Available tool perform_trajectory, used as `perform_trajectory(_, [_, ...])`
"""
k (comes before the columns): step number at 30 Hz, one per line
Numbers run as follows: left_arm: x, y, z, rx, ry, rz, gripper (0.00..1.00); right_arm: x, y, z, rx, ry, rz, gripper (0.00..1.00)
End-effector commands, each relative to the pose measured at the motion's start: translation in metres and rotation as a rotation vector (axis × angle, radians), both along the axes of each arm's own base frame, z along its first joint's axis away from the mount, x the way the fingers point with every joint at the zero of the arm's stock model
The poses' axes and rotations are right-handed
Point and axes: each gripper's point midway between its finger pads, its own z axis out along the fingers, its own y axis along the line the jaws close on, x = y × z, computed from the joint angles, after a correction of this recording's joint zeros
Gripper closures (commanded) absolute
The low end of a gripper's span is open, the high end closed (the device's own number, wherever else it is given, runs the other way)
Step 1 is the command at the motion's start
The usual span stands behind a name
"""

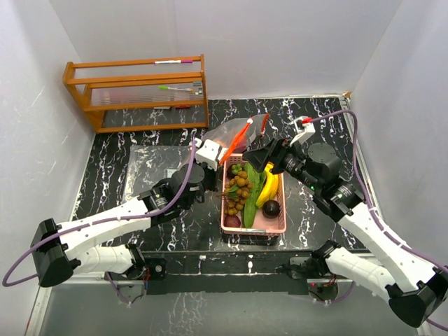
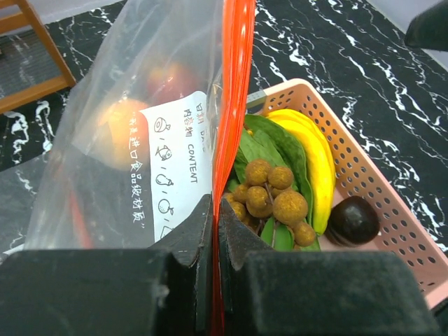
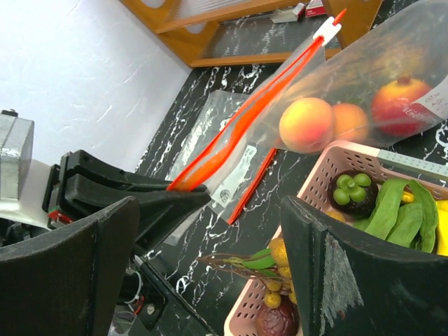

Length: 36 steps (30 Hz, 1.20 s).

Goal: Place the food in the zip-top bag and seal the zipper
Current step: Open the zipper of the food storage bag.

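**Bag pinched by its zipper, three fruits inside, the rest in the basket**

Part of the food is already in the zip-top bag (image 1: 234, 133). Two orange round fruits (image 3: 306, 124) and a red round fruit (image 3: 399, 101) lie together in its clear belly. The bag is lifted over the far end of the pink basket (image 1: 253, 229), toward the table's far edge. Its orange zipper strip (image 2: 234, 84) runs up from the grip, and a white printed label (image 2: 178, 161) faces the left wrist camera.

The remaining food sits in the basket, which stands around the middle of the table (image 1: 315, 217). The tan longan bunch (image 2: 273, 196) lies at the basket's left side and the yellow bananas (image 2: 315, 154) along its right side. The green leaves (image 3: 388, 210) lie between them. One dark purple fruit (image 2: 353, 220) rests just beside the bananas, and a green-capped dark fruit (image 3: 352, 194) lies at the far end.

The left gripper (image 2: 215, 210) has its fingers clamped tight on the zipper strip at the bag's near corner. The right gripper (image 1: 260, 155) hangs above the basket's far right corner with its fingers spread wide and nothing between them, close to the bag but apart from it.

A flat clear bag (image 1: 157, 164) lies on the table left of the basket. A wooden rack (image 1: 136, 91) stands in the far left corner.
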Motion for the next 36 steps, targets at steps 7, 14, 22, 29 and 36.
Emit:
perform_trajectory(7, [-0.008, -0.013, 0.006, -0.105, 0.021, -0.059, 1.0, 0.013, 0.025, -0.012, 0.026, 0.022, 0.076, 0.22])
perform_trajectory(14, [-0.008, -0.016, 0.01, -0.119, 0.01, -0.07, 1.0, 0.019, 0.029, -0.016, 0.03, 0.027, 0.071, 0.28])
perform_trajectory(22, [-0.011, -0.013, 0.008, -0.126, 0.012, -0.071, 1.0, 0.03, 0.031, -0.023, 0.033, 0.054, 0.042, 0.3])
perform_trajectory(29, [-0.012, -0.011, 0.009, -0.132, 0.009, -0.072, 1.0, 0.043, 0.033, -0.026, 0.028, 0.063, 0.007, 0.35])
perform_trajectory(36, [-0.013, -0.01, 0.011, -0.142, 0.005, -0.077, 1.0, 0.055, 0.033, -0.033, 0.026, 0.092, -0.042, 0.36])
